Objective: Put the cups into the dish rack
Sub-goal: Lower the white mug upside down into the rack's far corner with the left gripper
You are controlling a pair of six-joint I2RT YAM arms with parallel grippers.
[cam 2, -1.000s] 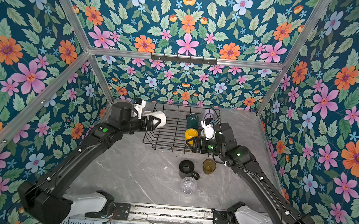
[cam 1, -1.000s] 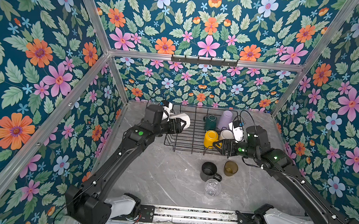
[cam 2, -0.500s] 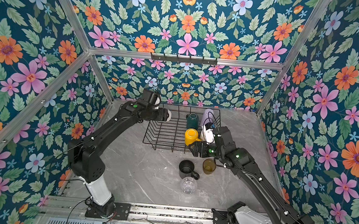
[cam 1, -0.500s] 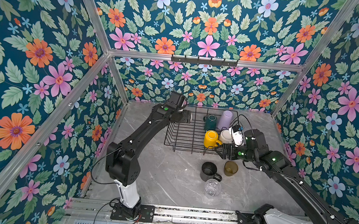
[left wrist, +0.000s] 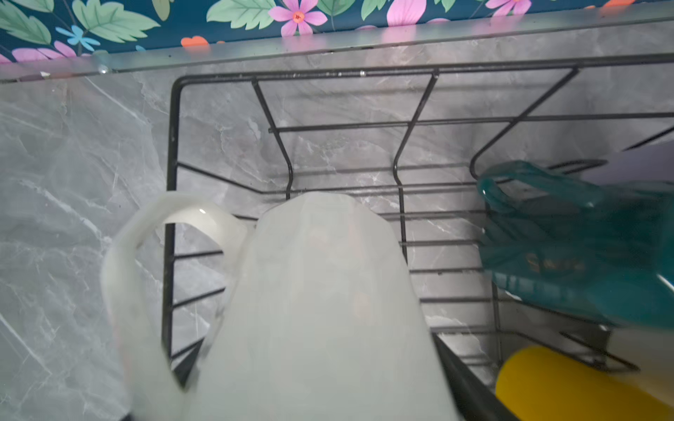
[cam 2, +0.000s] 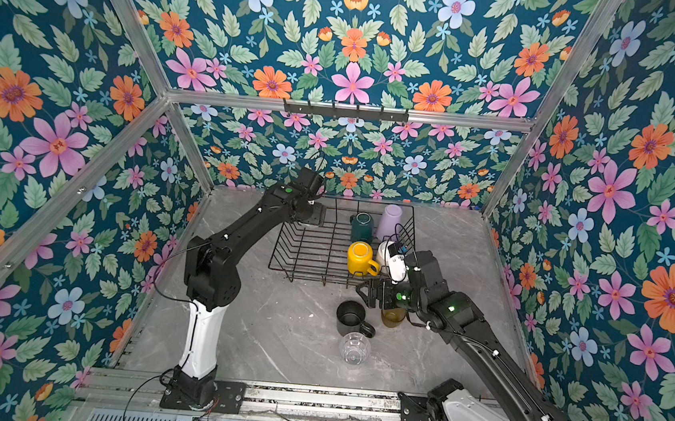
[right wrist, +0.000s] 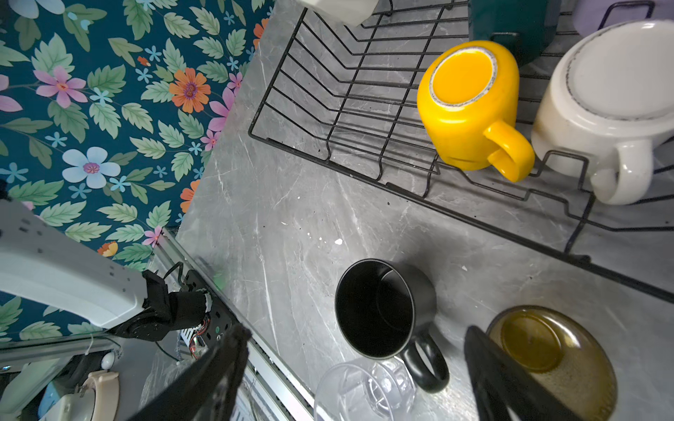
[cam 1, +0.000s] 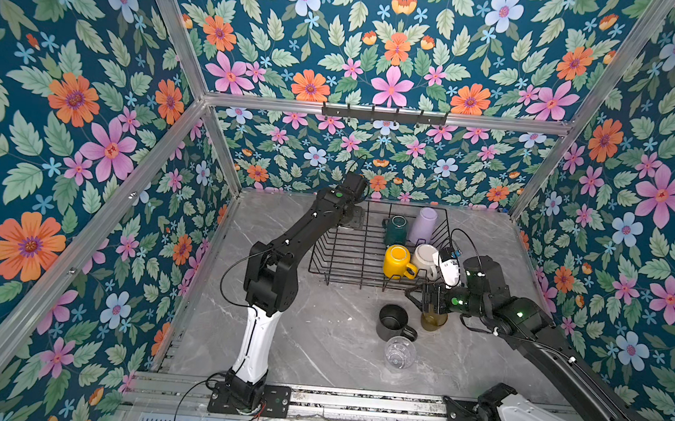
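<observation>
1. The dish rack sits at the table's 12 o'clock.
2. The left gripper, at the rack's 10 o'clock corner, holds the white mug.
3. The right gripper, spread wide and empty, hangs over the black mug and olive tumbler at the rack's 5 o'clock.
4. Racked: dark green mug and lilac tumbler at 1 o'clock; yellow mug and cream mug, bottoms up, at 4 o'clock.
5. The clear glass sits at the black mug's 6 o'clock.

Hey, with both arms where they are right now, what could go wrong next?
The white mug in the left hand hangs over a corner of the dish rack, handle outside; released here, it may tip out. The open right hand hovers over the black mug, olive tumbler and clear glass, packed close; a finger could knock one.
</observation>
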